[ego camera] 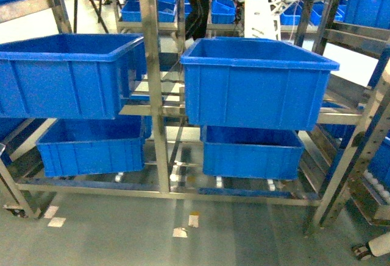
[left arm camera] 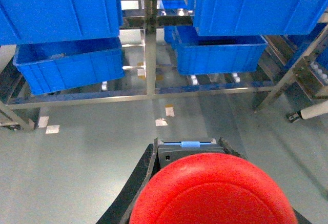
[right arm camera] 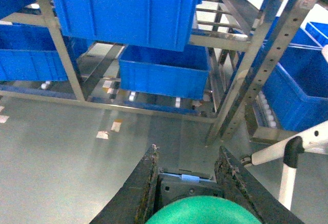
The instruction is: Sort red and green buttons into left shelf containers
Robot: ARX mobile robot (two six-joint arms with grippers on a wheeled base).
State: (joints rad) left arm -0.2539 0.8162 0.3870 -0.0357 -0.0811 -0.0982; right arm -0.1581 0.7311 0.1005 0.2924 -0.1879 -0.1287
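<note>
Your left claw (left arm camera: 197, 183) is closed around a red button (left arm camera: 212, 190), whose cap fills the bottom of the left wrist view above the grey floor (left arm camera: 77, 157). Your right claw (right arm camera: 187, 183) grips a green button (right arm camera: 205, 211) between its dark fingers (right arm camera: 146, 183). Ahead of you stands the steel shelf (ego camera: 152, 83) carrying four blue bins: the upper left bin (ego camera: 61, 74), the upper right bin (ego camera: 256, 83), the lower left bin (ego camera: 91, 147) and the lower right bin (ego camera: 250, 153). Neither claw appears in the head view.
</note>
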